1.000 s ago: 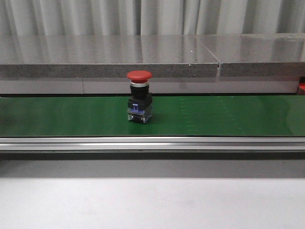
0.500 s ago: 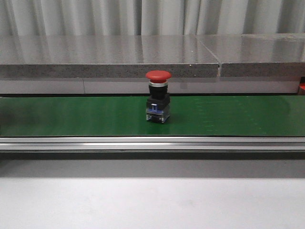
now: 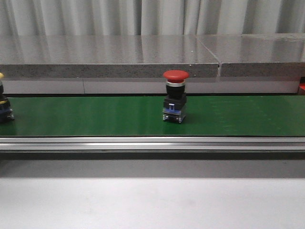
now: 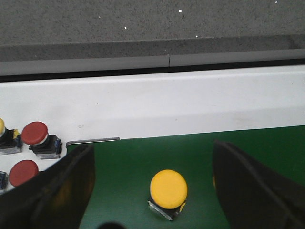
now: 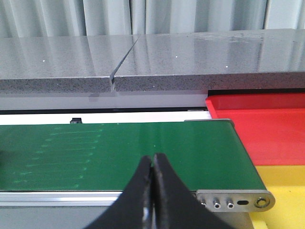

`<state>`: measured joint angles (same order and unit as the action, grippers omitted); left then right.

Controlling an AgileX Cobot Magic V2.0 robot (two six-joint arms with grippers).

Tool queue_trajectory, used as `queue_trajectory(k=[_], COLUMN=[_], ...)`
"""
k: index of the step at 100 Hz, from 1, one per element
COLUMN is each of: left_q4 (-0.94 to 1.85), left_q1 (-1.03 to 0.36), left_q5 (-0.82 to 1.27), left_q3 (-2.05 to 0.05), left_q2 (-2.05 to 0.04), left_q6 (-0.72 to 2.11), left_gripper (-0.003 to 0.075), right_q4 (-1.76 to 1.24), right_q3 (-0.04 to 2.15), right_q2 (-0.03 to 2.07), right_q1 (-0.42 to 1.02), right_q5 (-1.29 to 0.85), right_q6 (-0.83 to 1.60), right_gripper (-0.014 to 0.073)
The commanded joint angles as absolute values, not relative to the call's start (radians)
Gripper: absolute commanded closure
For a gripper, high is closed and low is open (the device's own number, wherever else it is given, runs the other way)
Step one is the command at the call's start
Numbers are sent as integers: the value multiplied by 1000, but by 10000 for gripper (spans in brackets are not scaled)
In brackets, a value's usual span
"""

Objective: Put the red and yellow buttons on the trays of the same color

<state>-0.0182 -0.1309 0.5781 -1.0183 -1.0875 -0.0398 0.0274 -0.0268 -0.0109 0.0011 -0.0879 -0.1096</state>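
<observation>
Red button point(image 3: 176, 96): upright on the green belt point(image 3: 238, 117), centre of the front view.
Yellow button point(image 4: 168, 189): lower centre of the left wrist view, between the left gripper point(image 4: 152, 191) jaws, wide apart, untouched.
Right gripper point(image 5: 152, 191): jaws closed, empty.
Trays: red tray point(image 5: 257, 124), yellow tray point(image 5: 286, 183), right of frame.
Advice: centre on the cap, close squarely.

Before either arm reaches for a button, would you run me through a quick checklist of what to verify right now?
1. Red button upright on the green belt: ok.
2. Yellow button between the left gripper fingers, jaws wide: ok.
3. Right gripper ready to grasp: not ok, its fingers are closed together.
4. Red tray and yellow tray past the belt end, nothing seen in the visible parts: ok.
5. Whether the belt is stopped: cannot tell from this moment alone.
</observation>
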Motion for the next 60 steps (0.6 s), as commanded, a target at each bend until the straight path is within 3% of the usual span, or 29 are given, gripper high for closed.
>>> queue_trajectory(k=[1,25,60], left_q4=[-30,-28,0], left_q1=[-138,-138,-138], left_q5=[441,333,313], left_q3=[-960,-724,-484], left_q2=[-973,-736,-464], left_q6=[-39,-46,-46], left_gripper=[218,235,447], right_q4=[29,29,29], right_q3=[-12,-12,-12], right_q2=[-30,-30,-30], right_q1=[2,2,2], right_q5=[0,0,0], right_q6=[-106,-106,-106], right_gripper=[660,660,660])
